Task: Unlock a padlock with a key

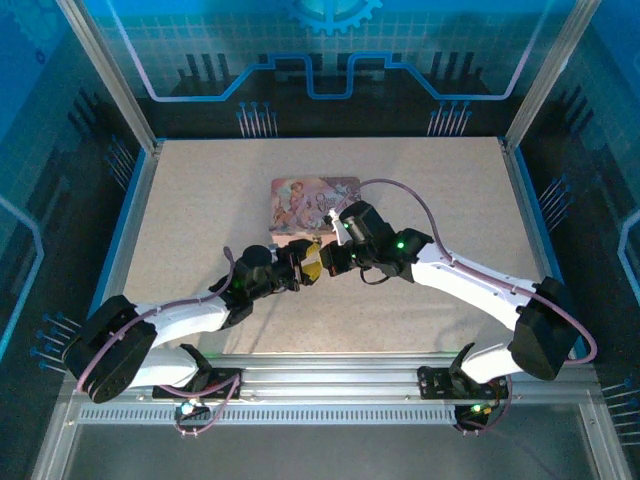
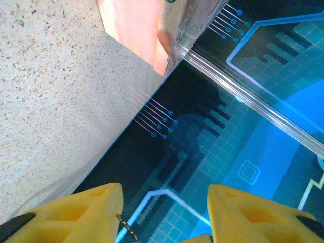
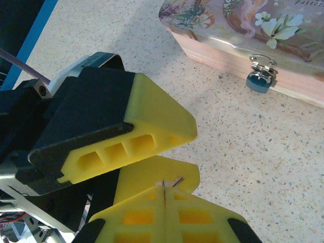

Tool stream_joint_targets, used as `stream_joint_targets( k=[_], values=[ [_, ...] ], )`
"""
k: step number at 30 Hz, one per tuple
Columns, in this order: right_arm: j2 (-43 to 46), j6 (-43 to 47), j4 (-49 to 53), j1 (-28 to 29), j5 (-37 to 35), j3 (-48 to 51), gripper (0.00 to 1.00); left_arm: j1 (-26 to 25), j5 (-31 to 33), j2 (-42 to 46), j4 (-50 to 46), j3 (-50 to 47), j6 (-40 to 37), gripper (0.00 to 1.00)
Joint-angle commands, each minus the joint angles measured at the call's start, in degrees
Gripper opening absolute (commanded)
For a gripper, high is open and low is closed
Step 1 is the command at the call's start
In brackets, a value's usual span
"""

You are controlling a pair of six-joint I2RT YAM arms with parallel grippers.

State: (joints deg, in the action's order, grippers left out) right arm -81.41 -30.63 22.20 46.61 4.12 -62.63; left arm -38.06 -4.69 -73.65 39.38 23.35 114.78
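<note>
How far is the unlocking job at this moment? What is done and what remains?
Done: the key is off the table, pinched in the shut right gripper. In hand: the left gripper stands open at the key's tip, perhaps for a handover. Left: the padlock hangs closed on the pink tin, and the key is not yet inserted.

Pink rectangular tin box [image 1: 315, 200] with an illustrated floral lid, lying flat near the middle of a beige speckled tabletop [image 1: 190, 210]. Blue translucent wall panels [image 1: 330, 45] printed with circuit-line patterns enclose the tabletop on its far, left and right sides, framed by slanting silver metal posts [image 1: 105, 75]. A ribbed silver metal rail [image 1: 340, 372] runs along the near edge.
</note>
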Motion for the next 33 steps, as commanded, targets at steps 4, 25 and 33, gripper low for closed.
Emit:
stream_joint_targets(
  k=[4,25,33],
  values=[
    [0.4,-0.8,-0.8,0.8,-0.1,-0.3,0.00,-0.4,1.2,1.3,1.2,-1.1,9.0,0.38],
    [1.3,-1.3,-0.8,0.7,-1.0,0.2,0.00,-0.6,1.3,1.5,-0.1,-1.4,9.0,0.18],
    [1.6,-1.6,-1.2,0.4,-1.0,0.5,0.00,-0.5,1.3,1.5,-0.2,-1.5,8.9,0.11]
  ],
)
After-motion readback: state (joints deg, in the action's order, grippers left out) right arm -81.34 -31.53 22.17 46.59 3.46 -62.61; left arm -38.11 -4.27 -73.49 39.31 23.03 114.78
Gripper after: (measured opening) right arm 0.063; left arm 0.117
